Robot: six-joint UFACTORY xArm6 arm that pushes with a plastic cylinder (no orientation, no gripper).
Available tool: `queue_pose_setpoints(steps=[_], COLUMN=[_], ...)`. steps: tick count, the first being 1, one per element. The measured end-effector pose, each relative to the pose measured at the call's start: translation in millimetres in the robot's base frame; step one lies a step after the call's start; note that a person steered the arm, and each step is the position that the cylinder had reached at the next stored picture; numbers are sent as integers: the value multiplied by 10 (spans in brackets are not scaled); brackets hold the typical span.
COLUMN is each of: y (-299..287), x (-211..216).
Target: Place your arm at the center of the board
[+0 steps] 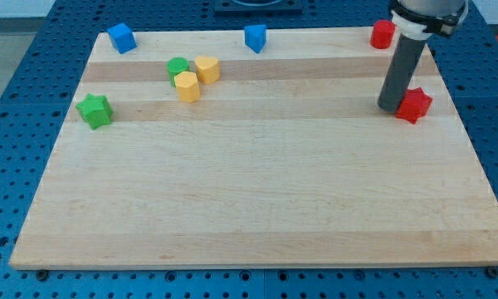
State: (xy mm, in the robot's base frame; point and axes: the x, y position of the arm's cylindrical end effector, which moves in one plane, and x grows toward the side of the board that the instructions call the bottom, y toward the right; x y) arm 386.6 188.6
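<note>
Clawless as this arm is, it ends in a plain rod that grips nothing, and my tip (391,107) rests near the view's right edge of the board (257,216), touching or just beside the red star block (414,105). Board centre, the target, lies well down-left of it and is bare. Best route, I judge, is a straight diagonal slide away from the red star so it stays put. Other pieces sit clear of that path: a red block (383,34) top right, blue blocks (255,37) (121,37) along the top, yellow blocks (207,69) (187,85) with a green block (178,67), and a green star block (94,110) at left
</note>
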Motion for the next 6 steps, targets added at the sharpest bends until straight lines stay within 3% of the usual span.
queue_pose_setpoints(steps=[2, 6], y=[-513, -1673], x=[235, 240])
